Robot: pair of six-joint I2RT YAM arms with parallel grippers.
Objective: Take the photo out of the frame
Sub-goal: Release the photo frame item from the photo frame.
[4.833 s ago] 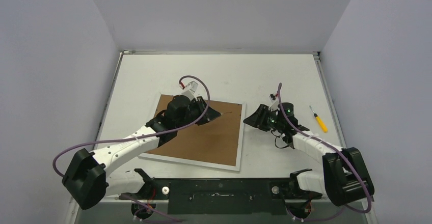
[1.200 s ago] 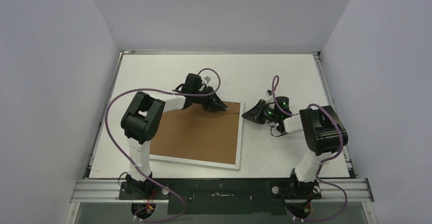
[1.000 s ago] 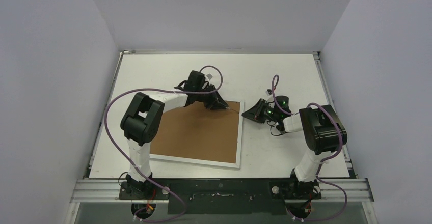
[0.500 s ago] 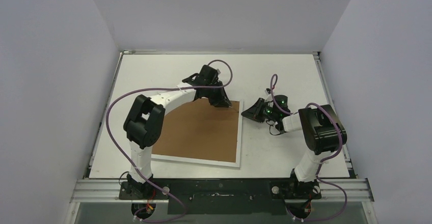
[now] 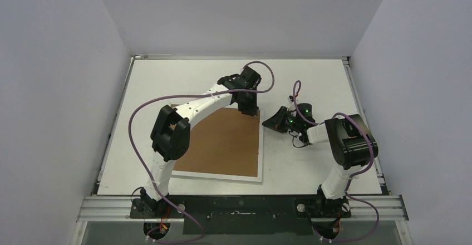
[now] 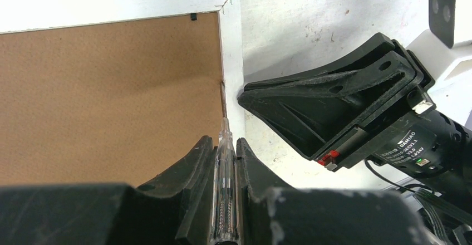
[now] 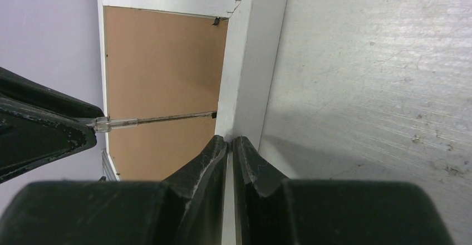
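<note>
From the overhead camera, I have one frame lying face down in the middle of the table, its brown backing board up. The left gripper hangs over the frame's upper right corner. The right gripper sits at the right border. I judge that placement to be a brace, so the frame will not slide while I pry.

On the left wrist camera, the jaws are clenched on one clear-handled screwdriver. Its tip is at the board's right edge, centre of the picture, where I take it a tab pins the board down.

On the right wrist camera, the right jaws are pinched together on the frame's white side border. I count two small black tabs: one in the upper corner, one at the screwdriver's tip. The photo shows in no view; I judge it lies under the board, inside the frame.
</note>
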